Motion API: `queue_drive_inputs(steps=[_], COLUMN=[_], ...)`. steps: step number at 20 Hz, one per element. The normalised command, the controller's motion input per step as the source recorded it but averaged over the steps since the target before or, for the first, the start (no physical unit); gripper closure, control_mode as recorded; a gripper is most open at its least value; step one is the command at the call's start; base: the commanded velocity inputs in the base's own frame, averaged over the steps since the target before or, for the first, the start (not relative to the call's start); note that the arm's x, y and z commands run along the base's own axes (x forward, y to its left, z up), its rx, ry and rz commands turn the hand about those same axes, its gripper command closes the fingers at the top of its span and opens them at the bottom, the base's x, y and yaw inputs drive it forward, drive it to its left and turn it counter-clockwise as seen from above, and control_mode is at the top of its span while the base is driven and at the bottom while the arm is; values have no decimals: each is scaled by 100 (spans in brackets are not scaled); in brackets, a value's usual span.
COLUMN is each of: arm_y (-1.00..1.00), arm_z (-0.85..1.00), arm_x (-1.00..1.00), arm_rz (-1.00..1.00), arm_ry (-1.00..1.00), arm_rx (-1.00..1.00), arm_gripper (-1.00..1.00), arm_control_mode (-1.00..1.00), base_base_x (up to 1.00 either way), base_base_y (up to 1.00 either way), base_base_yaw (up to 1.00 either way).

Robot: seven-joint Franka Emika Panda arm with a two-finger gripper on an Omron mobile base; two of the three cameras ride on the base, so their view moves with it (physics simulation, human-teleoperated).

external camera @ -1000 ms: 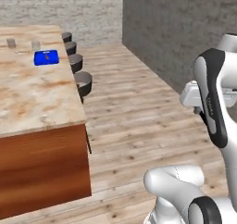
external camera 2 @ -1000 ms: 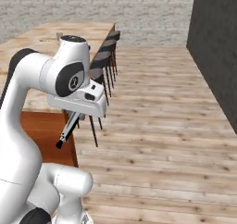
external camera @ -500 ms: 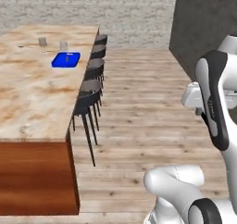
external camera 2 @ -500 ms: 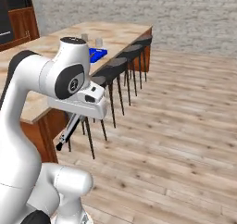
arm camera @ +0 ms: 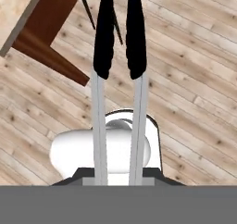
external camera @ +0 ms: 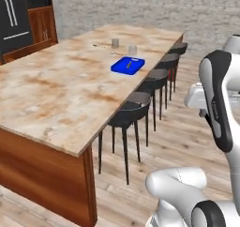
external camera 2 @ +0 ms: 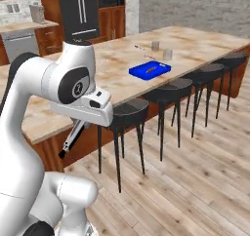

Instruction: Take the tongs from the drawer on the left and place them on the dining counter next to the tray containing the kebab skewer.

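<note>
The tongs (arm camera: 117, 42), two thin grey arms with black ends, run up the middle of the hand view, held by my gripper (arm camera: 118, 176), which is shut on their near end. In the right base view the tongs (external camera 2: 72, 136) hang slanting down from my gripper (external camera 2: 83, 123) beside the dining counter's (external camera 2: 117, 59) near corner, above the floor. The blue tray (external camera: 127, 64) (external camera 2: 150, 70) lies far along the dining counter (external camera: 61, 90), near its stool-side edge, with the kebab skewer (external camera: 130, 64) (external camera 2: 151, 69) inside it. The drawer is out of view.
A row of black bar stools (external camera: 129, 112) (external camera 2: 126, 110) lines the counter's edge between me and the tray. Two small grey cups (external camera: 115, 43) (external camera 2: 168, 53) stand beyond the tray. A dark fridge (external camera 2: 80, 8) stands at the back. Open wooden floor (external camera 2: 195, 171) lies to the right.
The whole scene has swung as the base moved: the counter now looks nearer and larger, with the tray and stools ahead. The tongs stay in my shut gripper.
</note>
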Motion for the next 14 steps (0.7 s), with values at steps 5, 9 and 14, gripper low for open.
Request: queue_drive_inputs(steps=[5,9,14], arm_y=[0,0,0], arm_z=[0,0,0], arm_x=[0,0,0], arm_rz=[0,0,0], arm_ry=[0,0,0], arm_rx=[0,0,0], arm_gripper=[100,100,100], arm_control_mode=[100,100,100], base_base_x=[55,18,25], base_base_y=[-92,-100,-100], base_base_yaw=[60,33,33])
